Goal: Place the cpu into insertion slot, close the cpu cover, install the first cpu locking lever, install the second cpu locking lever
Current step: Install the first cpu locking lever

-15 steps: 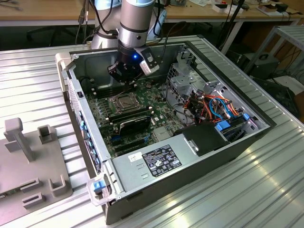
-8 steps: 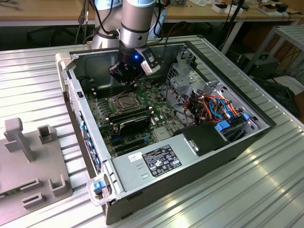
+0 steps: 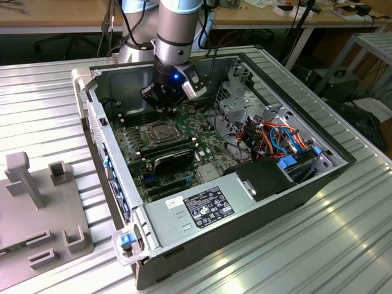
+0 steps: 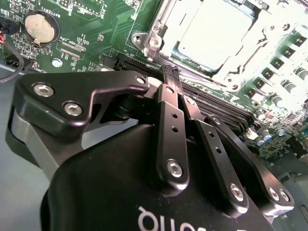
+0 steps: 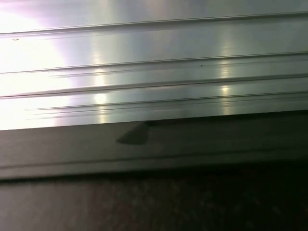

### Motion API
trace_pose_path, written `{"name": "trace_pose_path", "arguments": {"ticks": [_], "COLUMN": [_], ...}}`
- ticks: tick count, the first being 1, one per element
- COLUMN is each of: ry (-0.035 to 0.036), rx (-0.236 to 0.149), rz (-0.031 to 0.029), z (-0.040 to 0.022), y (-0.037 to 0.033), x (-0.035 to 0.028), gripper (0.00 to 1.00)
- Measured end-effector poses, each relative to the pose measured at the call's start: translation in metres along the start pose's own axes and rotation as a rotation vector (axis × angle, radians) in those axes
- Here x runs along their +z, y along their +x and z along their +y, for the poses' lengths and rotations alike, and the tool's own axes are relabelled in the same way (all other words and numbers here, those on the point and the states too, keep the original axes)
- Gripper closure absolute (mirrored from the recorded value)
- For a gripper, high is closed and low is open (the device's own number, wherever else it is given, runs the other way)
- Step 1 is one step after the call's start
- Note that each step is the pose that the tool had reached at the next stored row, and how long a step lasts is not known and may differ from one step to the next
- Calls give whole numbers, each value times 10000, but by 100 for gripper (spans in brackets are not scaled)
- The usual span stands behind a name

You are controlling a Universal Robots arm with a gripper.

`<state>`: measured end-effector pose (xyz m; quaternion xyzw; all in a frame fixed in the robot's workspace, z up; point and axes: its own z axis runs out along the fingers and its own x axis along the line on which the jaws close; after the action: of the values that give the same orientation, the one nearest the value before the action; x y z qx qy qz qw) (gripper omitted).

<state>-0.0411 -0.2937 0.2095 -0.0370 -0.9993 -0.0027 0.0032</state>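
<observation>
— One gripper (image 4: 172, 72) to account for. How do we read it?

— We see its two black fingers (image 4: 166, 103) drawn together to a narrow point, with no gap between the tips. Nothing is pinched there. The tips sit just beside the near edge of the insertion slot (image 4: 148, 43), low over the green motherboard (image 4: 82, 48).

— And the cpu (image 4: 216, 33)?

— We find it lying flat in the slot, its pale metal top facing up. The cpu cover (image 4: 262, 36) seems to lie down around it as a silvery frame. We cannot make out how the levers stand. In the exterior view the gripper (image 3: 160, 112) hangs inside the open computer case (image 3: 324, 144), just behind the cpu (image 3: 158, 131).

— How do we expect the chip to handle?

— We judge it light and stiff, with a smooth lid that would slip under a loose grip. Its underside is probably delicate, so we would take it by two opposite edges, kept level. The cover looks like thin, rigid sheet metal, best pushed at its free edge, away from the hinge.
</observation>
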Motion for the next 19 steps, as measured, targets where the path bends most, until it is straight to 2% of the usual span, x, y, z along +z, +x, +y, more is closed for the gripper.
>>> {"name": "trace_pose_path", "arguments": {"ticks": [13, 15, 19], "ry": [-12, -11, -9], "rx": [-3, -3, -3], "rz": [1, 2, 3], "z": [-10, -24, -29], "y": [-1, -3, -4], "x": [9, 39, 47], "gripper": [89, 89, 89]}}
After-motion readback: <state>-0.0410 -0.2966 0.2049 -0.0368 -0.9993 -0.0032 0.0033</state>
